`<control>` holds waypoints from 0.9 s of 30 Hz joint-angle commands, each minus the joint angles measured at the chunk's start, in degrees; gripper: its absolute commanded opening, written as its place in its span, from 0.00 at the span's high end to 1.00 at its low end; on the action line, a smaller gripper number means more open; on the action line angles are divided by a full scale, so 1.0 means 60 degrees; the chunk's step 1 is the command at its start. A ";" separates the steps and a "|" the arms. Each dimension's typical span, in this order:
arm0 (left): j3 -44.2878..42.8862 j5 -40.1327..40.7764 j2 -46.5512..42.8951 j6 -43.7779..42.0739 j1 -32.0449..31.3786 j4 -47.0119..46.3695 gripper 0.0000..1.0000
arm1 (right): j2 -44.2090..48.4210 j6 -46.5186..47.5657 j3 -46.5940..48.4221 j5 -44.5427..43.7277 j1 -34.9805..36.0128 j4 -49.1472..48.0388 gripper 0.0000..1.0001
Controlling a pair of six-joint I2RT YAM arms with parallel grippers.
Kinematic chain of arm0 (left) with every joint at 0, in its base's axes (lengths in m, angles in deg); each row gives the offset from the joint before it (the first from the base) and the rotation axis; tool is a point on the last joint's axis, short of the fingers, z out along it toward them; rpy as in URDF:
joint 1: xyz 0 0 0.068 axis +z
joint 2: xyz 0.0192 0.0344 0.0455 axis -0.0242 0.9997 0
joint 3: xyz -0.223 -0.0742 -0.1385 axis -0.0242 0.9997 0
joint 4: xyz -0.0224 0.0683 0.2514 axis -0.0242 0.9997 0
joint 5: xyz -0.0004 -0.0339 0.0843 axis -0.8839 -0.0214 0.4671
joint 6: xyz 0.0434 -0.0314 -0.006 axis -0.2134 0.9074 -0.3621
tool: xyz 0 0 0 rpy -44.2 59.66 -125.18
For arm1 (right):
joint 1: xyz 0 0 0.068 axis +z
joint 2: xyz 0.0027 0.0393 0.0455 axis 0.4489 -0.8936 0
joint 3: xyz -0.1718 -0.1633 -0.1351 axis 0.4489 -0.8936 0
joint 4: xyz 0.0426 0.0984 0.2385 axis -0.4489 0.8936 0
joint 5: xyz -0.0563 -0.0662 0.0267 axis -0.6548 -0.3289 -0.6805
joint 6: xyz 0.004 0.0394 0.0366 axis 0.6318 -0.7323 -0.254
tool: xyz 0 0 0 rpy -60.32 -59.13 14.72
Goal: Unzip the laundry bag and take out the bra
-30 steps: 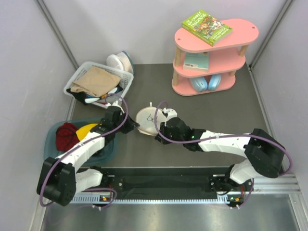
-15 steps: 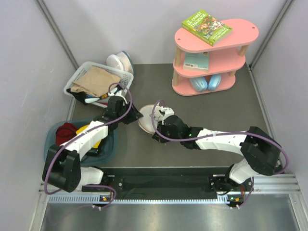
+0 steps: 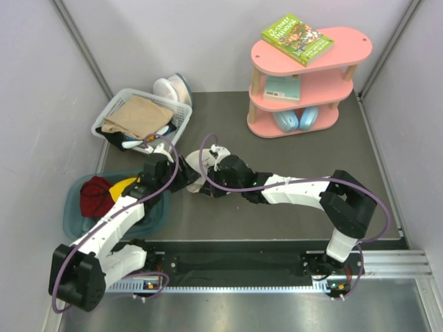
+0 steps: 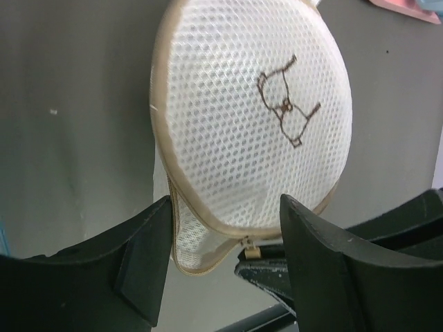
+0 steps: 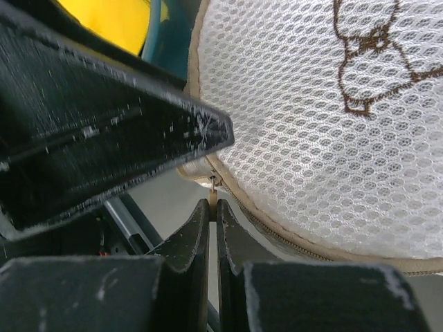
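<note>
Right gripper (image 5: pixel 214 206) has its two fingers pressed together on the tan zipper pull (image 5: pixel 213 184) at the rim of the laundry bag (image 5: pixel 318 138). Its own camera shows that pinch close up, with the other arm's black finger lying against the mesh and, behind it, something yellow (image 5: pixel 118 21) inside a teal tub (image 5: pixel 166 48). The left wrist view gives the bag's face. It shows the whole cream dome with a brown line drawing (image 4: pixel 287 104), and beneath it a second mesh layer with its own tan edge, the two edges meeting at the pull. There the left gripper (image 4: pixel 225 200) has its fingers spread, straddling the bag's lower rim. One finger (image 4: pixel 149 256) sits at the tan edge and the other overlaps the dome's side, and the mesh between them keeps its round shape. From overhead both wrists crowd over the bag, so only a sliver of cream shows. That view places the bag on the left part of the grey table (image 3: pixel 297 162), just right of the tub. A white basket (image 3: pixel 156 98) stands beyond against the left wall (image 3: pixel 41 104). The pink shelf (image 3: pixel 291 131) is well apart at the back right, with a stretch of tabletop between it and the bag.
</note>
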 commanded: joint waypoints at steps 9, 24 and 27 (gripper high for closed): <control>0.0298 0.0170 0.0082 0.0210 0.0025 -0.0137 0.62 | -0.0144 0.0008 0.0384 0.0259 0.0137 -0.0709 1.00; -0.0025 0.0551 0.0420 -0.0113 0.0039 -0.0167 1.00 | 0.0193 -0.0095 -0.0114 0.0040 0.0137 -0.0680 1.00; -0.0011 0.0669 0.0420 -0.0157 0.0025 -0.0137 1.00 | 0.0339 -0.0066 -0.0246 -0.0092 0.0093 -0.0578 1.00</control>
